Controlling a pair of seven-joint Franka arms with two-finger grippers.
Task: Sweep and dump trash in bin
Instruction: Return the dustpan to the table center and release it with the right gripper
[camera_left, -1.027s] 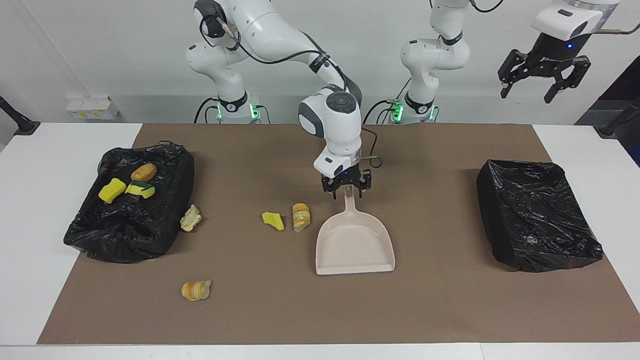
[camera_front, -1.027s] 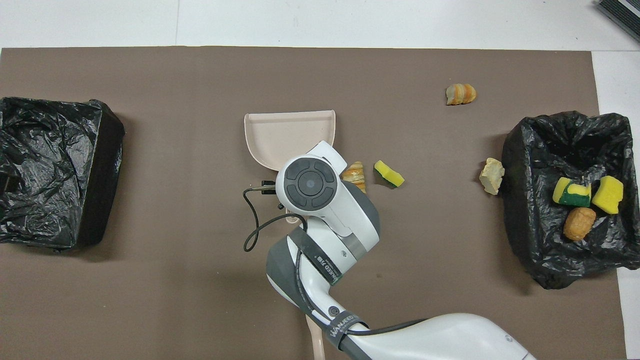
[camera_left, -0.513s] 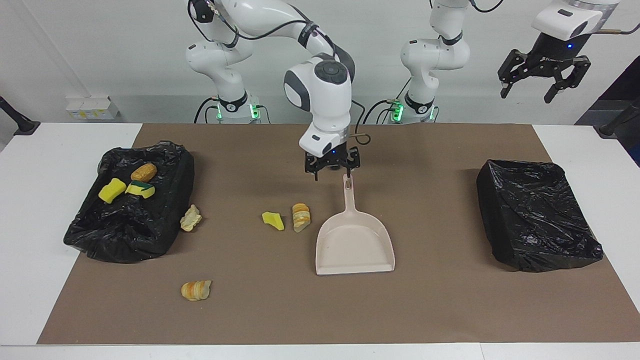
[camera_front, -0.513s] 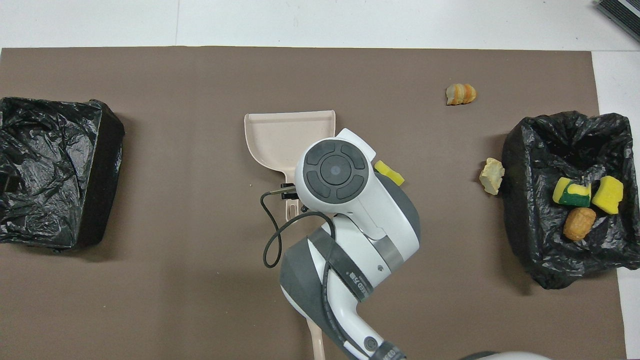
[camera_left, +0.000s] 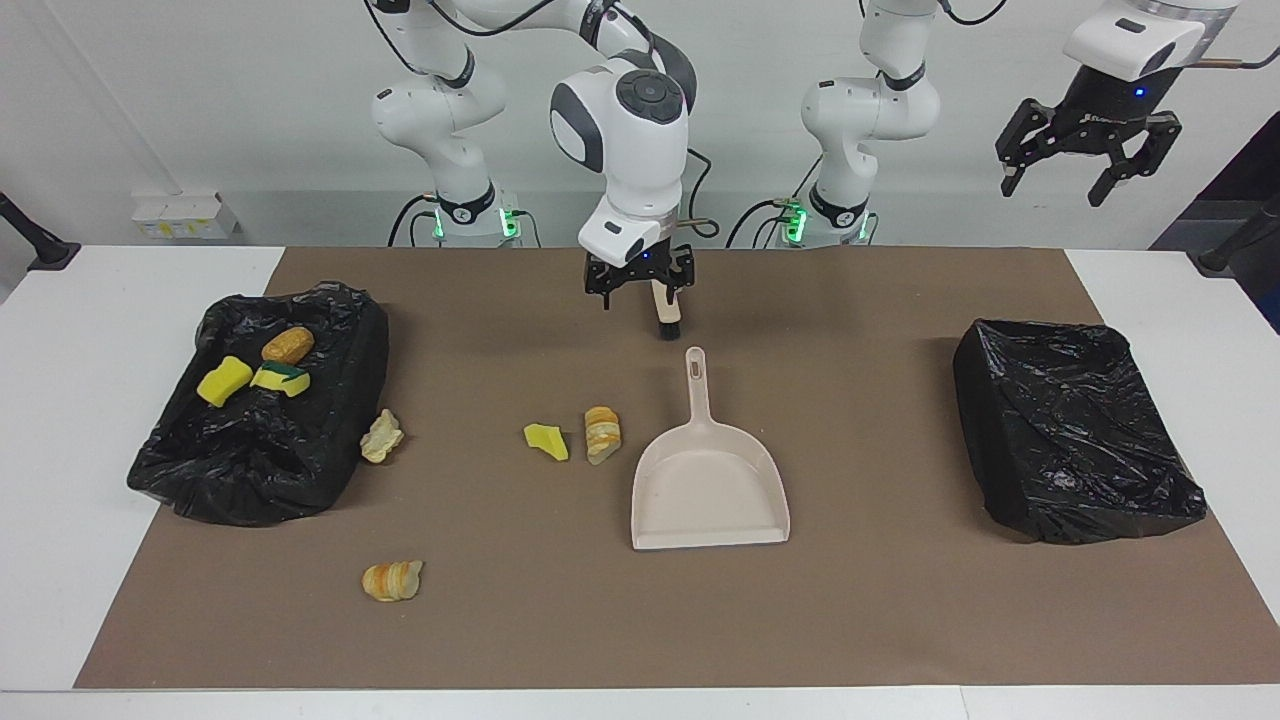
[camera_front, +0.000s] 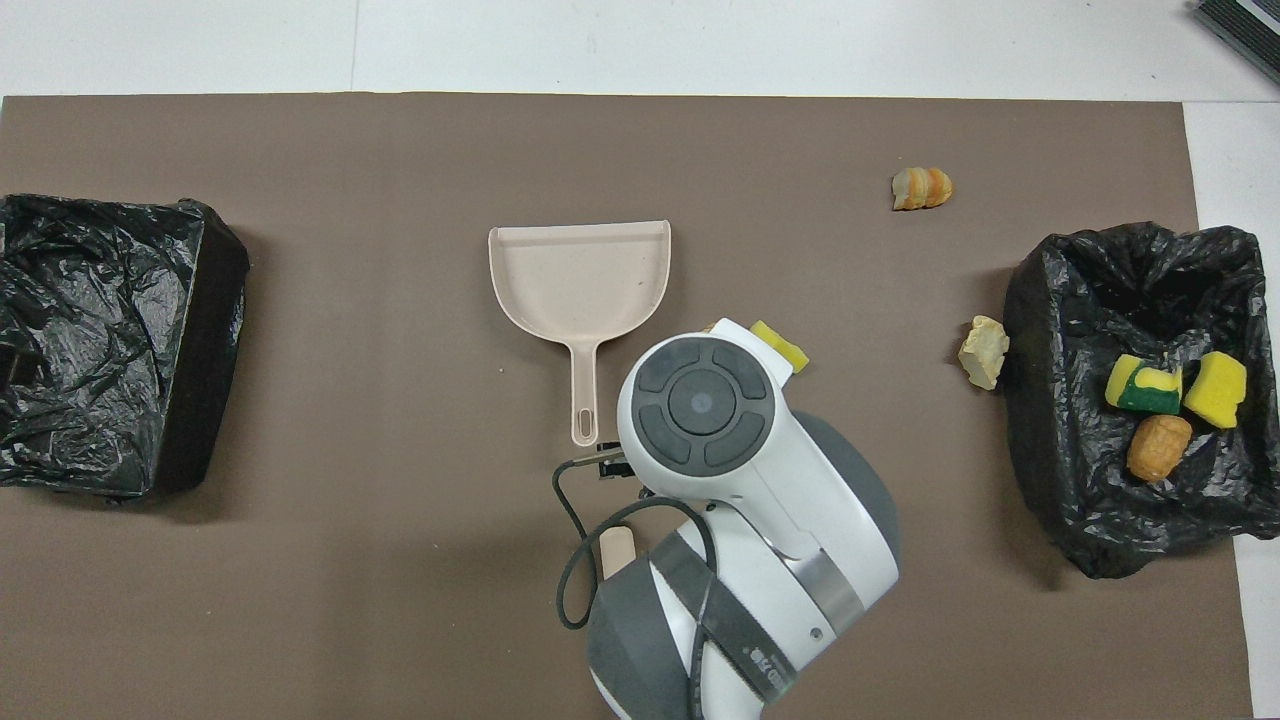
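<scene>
Loose trash lies on the brown mat: a yellow sponge chunk (camera_left: 546, 441) (camera_front: 785, 346), a bread slice (camera_left: 602, 433) beside it, a pale lump (camera_left: 382, 436) (camera_front: 984, 351) against the bin, and a striped slice (camera_left: 393, 580) (camera_front: 922, 188) farthest from the robots. The black-bagged bin (camera_left: 250, 470) (camera_front: 1070, 500) at the right arm's end holds two sponges (camera_left: 224, 380) and a bread roll (camera_left: 287, 345). The beige dustpan (camera_left: 710, 490) (camera_front: 580, 275) lies flat and free. My right gripper (camera_left: 643, 290) hangs open over the beige brush (camera_left: 665, 312) (camera_front: 617, 548). My left gripper (camera_left: 1058, 185) waits open, high off the table's end.
A second black-bagged bin (camera_left: 1075, 430) (camera_front: 100, 340) sits at the left arm's end of the mat. The right arm's wrist (camera_front: 700, 405) covers the bread slice beside the sponge chunk in the overhead view. White table shows around the mat.
My right gripper has lifted off the dustpan's handle and drawn back toward the robots, ending over the brush. The dustpan stayed where it lay. The left arm has not moved.
</scene>
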